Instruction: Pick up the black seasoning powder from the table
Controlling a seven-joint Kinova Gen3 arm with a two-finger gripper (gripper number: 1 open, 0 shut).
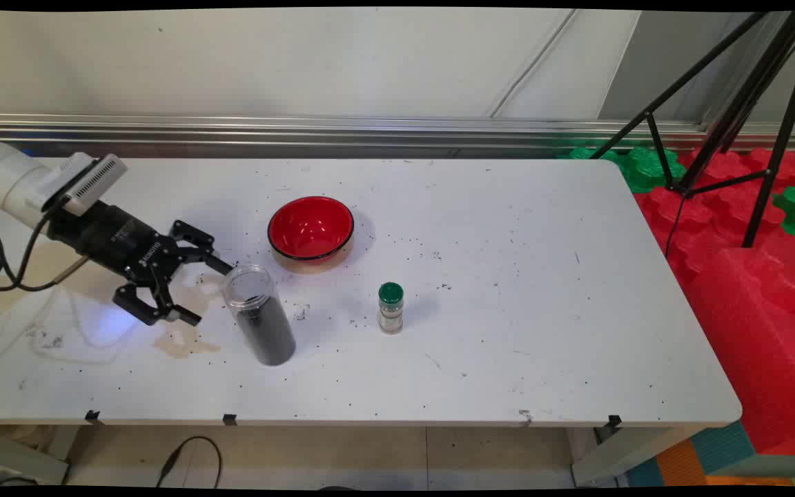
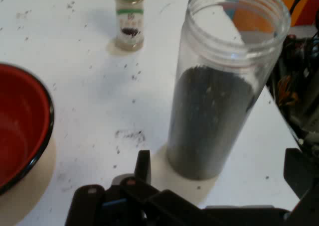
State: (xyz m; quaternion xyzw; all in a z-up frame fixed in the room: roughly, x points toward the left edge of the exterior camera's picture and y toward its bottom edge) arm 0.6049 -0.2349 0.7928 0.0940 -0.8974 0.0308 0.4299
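Clear plastic, tall and lidless, the cylindrical jar point(image 1: 259, 316) part-filled with dark granules is our landmark, standing upright on the scuffed white table point(image 1: 508, 276). Just to its left we see the black two-finger gripper point(image 1: 197, 290), low over the table and pointing at the jar, its fingers spread wide with nothing between them; in the hand view the jar sits a little ahead of the fingers, which stop short of it. Behind the jar and slightly to its right rests a red enamel bowl with a black rim point(image 1: 310, 230), which looks empty from what we can see of its inside. To the right of the jar, well apart, stands a small glass spice shaker with a green cap point(image 1: 390, 308), upright and shut. Dark specks lie scattered around the jar, and the gripper's pale brownish shadow point(image 1: 180, 339) marks the table just left of it. Nothing is grasped: the jar is upright and its contents are inside.
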